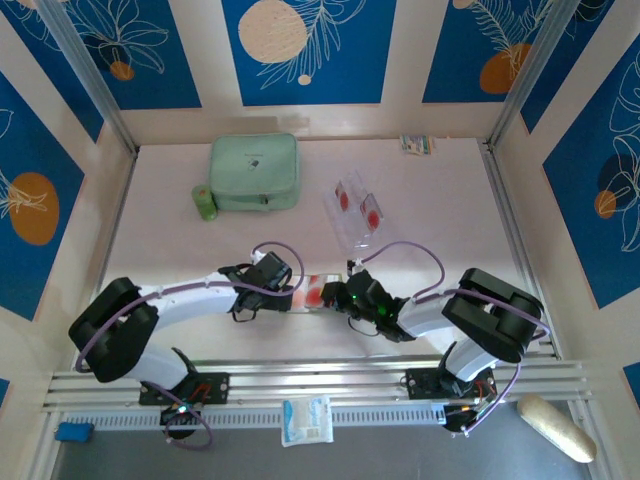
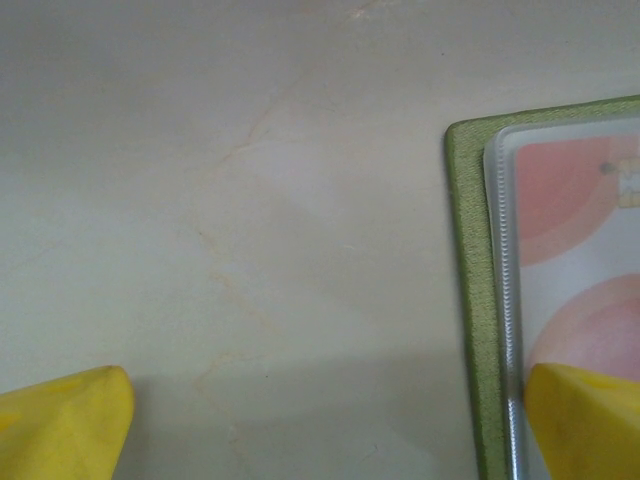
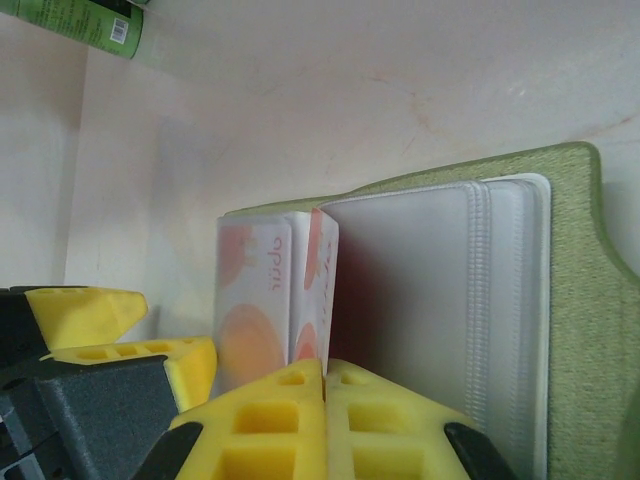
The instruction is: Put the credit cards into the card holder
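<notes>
- At mid-table, between your two arms, the card holder (image 1: 316, 290) lies open, olive cover down and pale pocket leaves up.
- Your right gripper (image 3: 325, 395) is closed and appears to pinch the edge of one pocket leaf, standing it upright.
- Your left gripper (image 2: 320, 430) is spread wide and holds nothing; one fingertip (image 2: 585, 420) sits over the holder's corner.
- The credit cards (image 1: 344, 198) lie farther back, well apart from the holder.
- Judgement: the cards look light, thin, stiff and slick, and offer little edge while flat. Take one by a raised or overlapping end. The pocket leaves look limp and will need holding open.
</notes>
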Action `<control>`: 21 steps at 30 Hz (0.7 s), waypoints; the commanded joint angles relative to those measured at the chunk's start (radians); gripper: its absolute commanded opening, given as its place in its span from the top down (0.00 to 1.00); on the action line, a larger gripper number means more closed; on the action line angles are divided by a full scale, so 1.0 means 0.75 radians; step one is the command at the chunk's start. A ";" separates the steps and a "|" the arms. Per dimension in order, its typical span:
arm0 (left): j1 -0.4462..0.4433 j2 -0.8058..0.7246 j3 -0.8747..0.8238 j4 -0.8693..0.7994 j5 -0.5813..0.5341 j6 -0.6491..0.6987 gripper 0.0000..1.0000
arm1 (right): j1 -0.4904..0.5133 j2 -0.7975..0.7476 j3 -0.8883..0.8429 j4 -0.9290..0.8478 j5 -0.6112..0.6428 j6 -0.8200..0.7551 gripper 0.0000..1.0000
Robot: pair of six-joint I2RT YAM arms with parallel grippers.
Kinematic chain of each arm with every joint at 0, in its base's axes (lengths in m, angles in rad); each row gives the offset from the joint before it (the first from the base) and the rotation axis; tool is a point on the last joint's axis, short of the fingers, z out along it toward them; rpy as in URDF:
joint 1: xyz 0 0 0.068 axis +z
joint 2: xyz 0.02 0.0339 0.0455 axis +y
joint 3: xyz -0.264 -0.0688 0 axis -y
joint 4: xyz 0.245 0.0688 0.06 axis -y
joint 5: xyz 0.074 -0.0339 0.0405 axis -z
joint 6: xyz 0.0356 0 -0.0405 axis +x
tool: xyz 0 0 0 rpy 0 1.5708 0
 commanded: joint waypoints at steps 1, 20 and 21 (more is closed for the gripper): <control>-0.012 0.014 -0.033 -0.022 -0.009 -0.003 0.00 | 0.010 0.032 -0.011 -0.006 -0.005 -0.021 1.00; -0.012 0.010 -0.048 -0.018 -0.011 -0.008 0.00 | -0.014 0.021 -0.038 0.011 -0.054 -0.038 1.00; -0.014 0.010 -0.049 -0.018 -0.010 -0.008 0.00 | -0.016 0.019 -0.036 0.005 -0.057 -0.040 1.00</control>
